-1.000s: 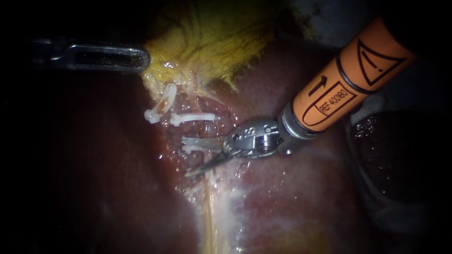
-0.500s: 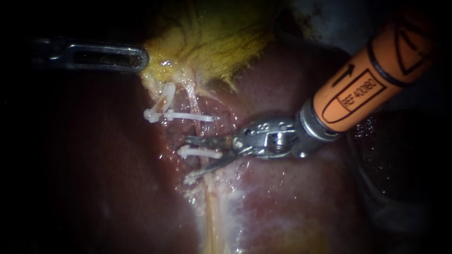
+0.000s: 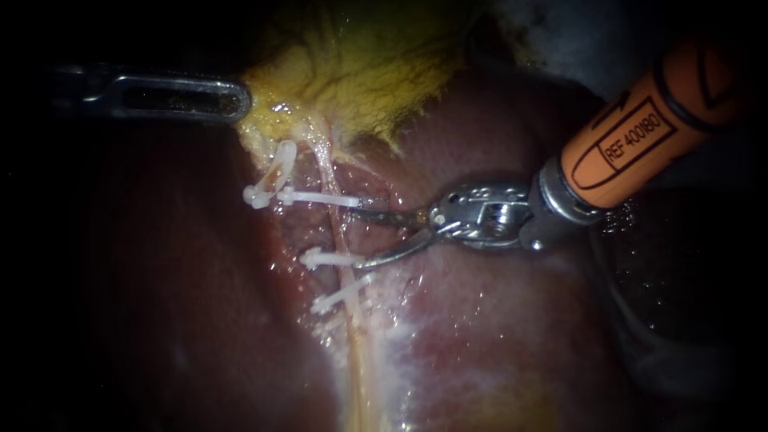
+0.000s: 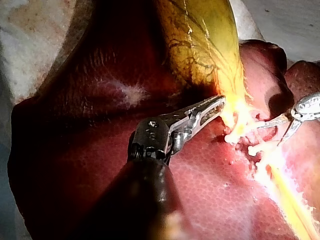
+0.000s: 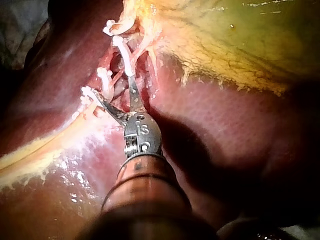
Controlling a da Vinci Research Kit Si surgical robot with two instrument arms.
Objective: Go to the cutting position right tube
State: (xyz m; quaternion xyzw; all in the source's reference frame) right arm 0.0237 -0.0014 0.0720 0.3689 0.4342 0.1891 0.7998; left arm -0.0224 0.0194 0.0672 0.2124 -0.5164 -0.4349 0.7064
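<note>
Retreat up and rightward leaves the right pincer (image 3: 362, 238) open, its tips just beside the right tube (image 3: 338, 232), level with the gap between upper clip (image 3: 320, 198) and middle clip (image 3: 328, 258), not yet astride. Left pincer (image 3: 240, 100) still grips the gallbladder (image 3: 360, 72).

Yellow-green, dark-veined gallbladder (image 3: 360, 72) at 12; dark red liver (image 3: 496, 352); white clips (image 3: 320, 198) ctr; orange shaft w/ black lines, right instrument (image 3: 358, 237), at 2.

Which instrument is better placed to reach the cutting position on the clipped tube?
The right instrument: its open jaws sit beside the tube, between two clips. The left instrument grips the gallbladder, farther off.
</note>
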